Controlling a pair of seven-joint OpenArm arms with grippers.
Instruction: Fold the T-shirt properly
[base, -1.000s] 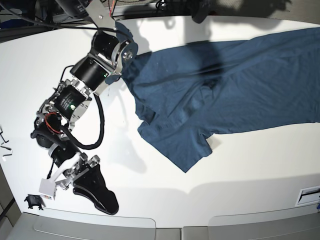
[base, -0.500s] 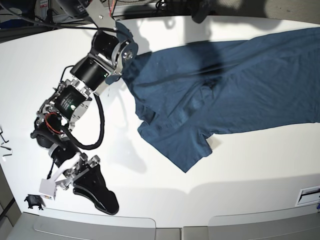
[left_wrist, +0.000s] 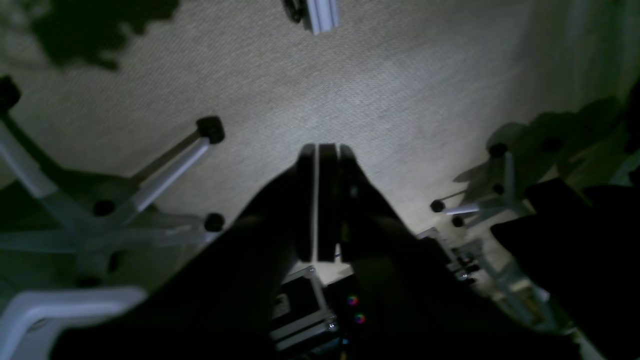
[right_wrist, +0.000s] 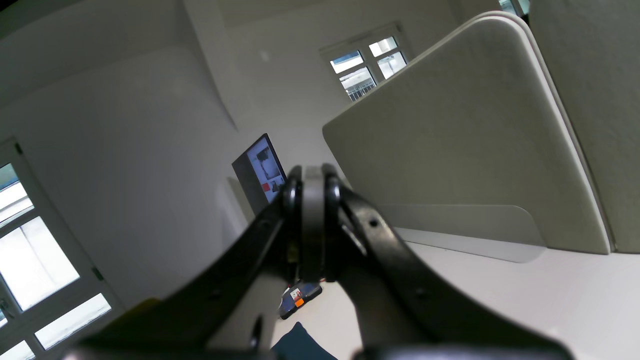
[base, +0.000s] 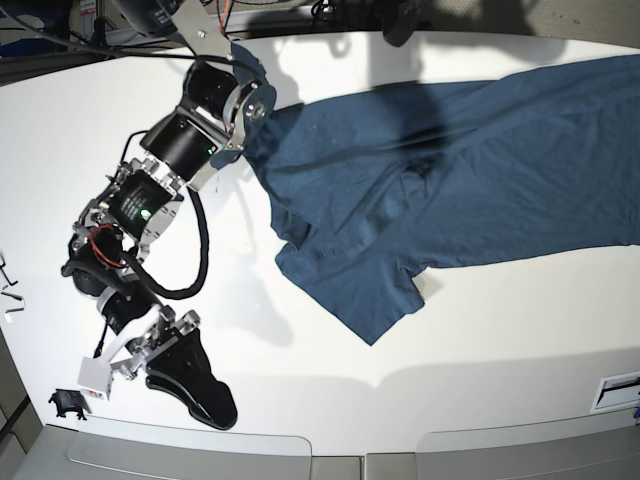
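Honestly, your right gripper (right_wrist: 312, 220) sits pressed together on nothing, high near the table edge, with the T-shirt (base: 450, 190) crumpled well beyond it. Your left gripper (left_wrist: 320, 200), also closed, faces the floor. Reach blind and you'll bunch the cloth.

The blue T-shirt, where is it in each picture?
Base: the T-shirt sprawls across the white table, centre to right edge.
Right wrist: only a small blue corner at the bottom, below the shut right gripper.
Left wrist: not in it.
Shared landmark: the white table, in the base and right wrist views.
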